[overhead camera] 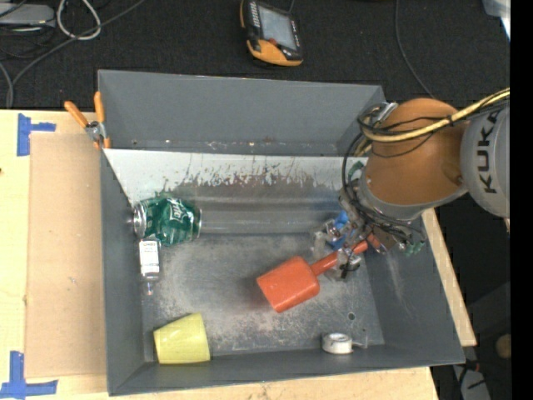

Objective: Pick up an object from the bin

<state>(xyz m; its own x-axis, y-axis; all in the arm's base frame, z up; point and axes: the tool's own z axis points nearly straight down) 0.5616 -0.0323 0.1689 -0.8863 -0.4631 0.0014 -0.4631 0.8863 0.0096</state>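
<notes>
Orange tool [287,285], one of it: blocky orange head, thin red handle, lying flat on the bin floor right of centre. The head points toward the near-left and the handle runs up toward the right wall. Gripper [348,253] sits low at the handle's tip, touching or all but touching it; the exact contact is lost among cables and metal there. Whether the gripper is open or clamped cannot be told, so the orange tool is not logged as held. Arm [487,165] comes in over the right rim, with the rounded orange cover [412,152] at its wrist hanging above the bin's far-right corner.

Bin [241,111]: grey metal, six loose things in all, none heaped.
- One green can [171,220], crushed, on its side by the left wall toward the far-left corner.
- One clear bottle [149,261], small, just beside the can on its near side, close to touching.
- One yellow cup [182,339], on its side in the near-left corner.
- One round thing [337,343], small, silver-white, like a tape roll, by the near wall toward the near-right corner, well apart from the cup.
- One clear tube [258,217], faint, lying along the foot of the far wall between can and gripper.
</notes>
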